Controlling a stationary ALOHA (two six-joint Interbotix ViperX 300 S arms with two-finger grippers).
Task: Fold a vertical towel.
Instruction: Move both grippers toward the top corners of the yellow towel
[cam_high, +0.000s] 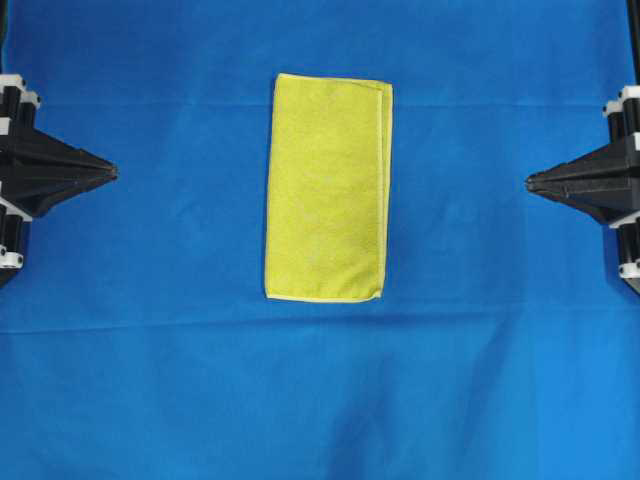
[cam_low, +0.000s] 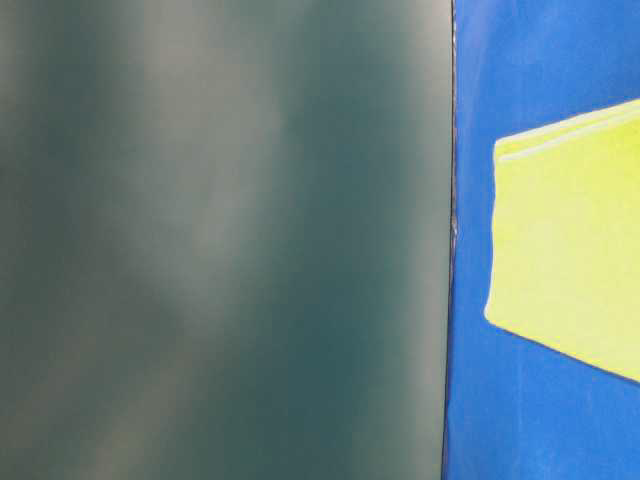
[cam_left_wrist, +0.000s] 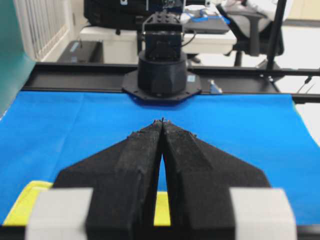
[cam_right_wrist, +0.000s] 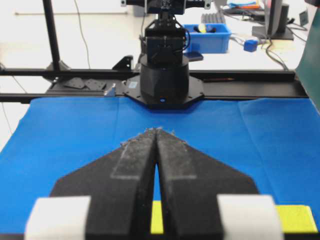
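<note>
Although the towel (cam_high: 328, 188) lies flat on the blue sheet (cam_high: 150, 380), we judge the fold asked for here as not yet begun. In the overhead view it is a tall, narrow yellow rectangle, long side running up and down the picture, near the middle of the sheet and a little toward the top edge. Along its right side and top right corner a second layer edge shows, so it seems to be doubled lengthwise already; whether that counts as part of this task we cannot tell.

From the left wrist view, the nearest thing is our left gripper (cam_left_wrist: 162, 121), its two black fingers pressed together at the tips, holding nothing. Just beyond and below it a strip of yellow towel (cam_left_wrist: 22, 202) peeks out, then bare blue sheet, then the base of the opposite arm (cam_left_wrist: 161, 75).

The right wrist view reads the same: our right gripper (cam_right_wrist: 158, 131) is closed and empty, a sliver of towel (cam_right_wrist: 295, 218) under it, blue sheet beyond.

Overhead, both grippers sit at the side edges, well apart from the towel. What is left, in our judgement, is everything: open up, reach a short end, lift it and lay it over the other.
</note>
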